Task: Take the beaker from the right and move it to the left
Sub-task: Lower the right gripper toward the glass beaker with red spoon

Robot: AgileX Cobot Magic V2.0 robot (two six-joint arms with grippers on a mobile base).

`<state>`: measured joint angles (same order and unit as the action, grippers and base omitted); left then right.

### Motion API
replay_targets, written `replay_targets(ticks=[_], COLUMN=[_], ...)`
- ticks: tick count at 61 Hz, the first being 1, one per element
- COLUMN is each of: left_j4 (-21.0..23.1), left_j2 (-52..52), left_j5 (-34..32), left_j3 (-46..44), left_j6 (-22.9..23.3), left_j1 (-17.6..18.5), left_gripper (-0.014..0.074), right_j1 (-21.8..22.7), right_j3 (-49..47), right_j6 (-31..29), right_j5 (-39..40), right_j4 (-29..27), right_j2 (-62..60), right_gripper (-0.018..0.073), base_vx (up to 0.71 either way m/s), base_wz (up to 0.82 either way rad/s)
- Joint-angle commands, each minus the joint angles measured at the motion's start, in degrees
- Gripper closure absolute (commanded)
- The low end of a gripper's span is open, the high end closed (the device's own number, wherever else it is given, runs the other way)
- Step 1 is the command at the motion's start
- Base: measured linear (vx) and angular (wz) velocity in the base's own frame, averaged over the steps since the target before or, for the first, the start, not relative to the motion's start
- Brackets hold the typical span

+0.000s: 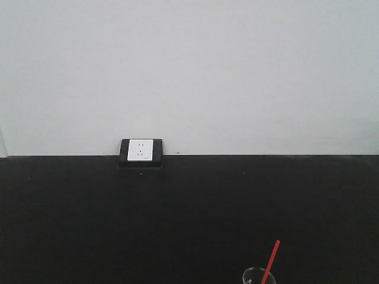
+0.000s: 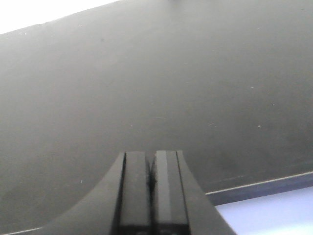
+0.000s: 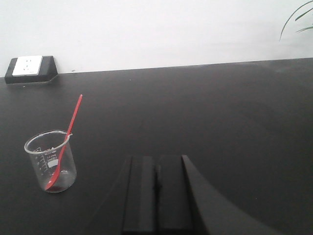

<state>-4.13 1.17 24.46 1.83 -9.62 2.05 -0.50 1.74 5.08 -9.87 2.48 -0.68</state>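
Black tabletop point(image 1: 89, 225), white wall point(image 1: 189, 65) behind; socket box point(image 1: 141, 152) at the back edge; probably plant leaves point(image 3: 298, 17) far right.

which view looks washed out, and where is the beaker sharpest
Left wrist view: grey glare washes out the black table, soft focus. Right wrist view: beaker whole and sharpest. Front view: evenly lit wall, beaker cropped at the bottom edge.
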Motion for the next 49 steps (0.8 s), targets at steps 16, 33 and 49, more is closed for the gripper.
replay_targets(ticks=[16,33,49], left_j4=[-0.1,-0.1,-0.1], left_j2=[0.4,0.4,0.4], left_j5=[-4.4,-4.4,-4.4], left_j3=[1.1,1.1,1.1], left_j6=[0.1,0.1,0.1], left_j1=[0.4,0.4,0.4], left_gripper=[0.0603,0.0603,0.0603], right_j1=[0.2,0.2,0.2], right_j3=[0.5,-6.3,-22.9], right_j6=[-0.1,0.0,-0.5], right_j5=[5.7,12.4,15.7], right_j4=[1.3,1.4,3.6], right_j2=[-0.6,0.7,21.6], right_gripper=[0.0567,0.0567,0.0567], base_vx=[0.00,0.00,0.00], base_wz=[0.00,0.00,0.00])
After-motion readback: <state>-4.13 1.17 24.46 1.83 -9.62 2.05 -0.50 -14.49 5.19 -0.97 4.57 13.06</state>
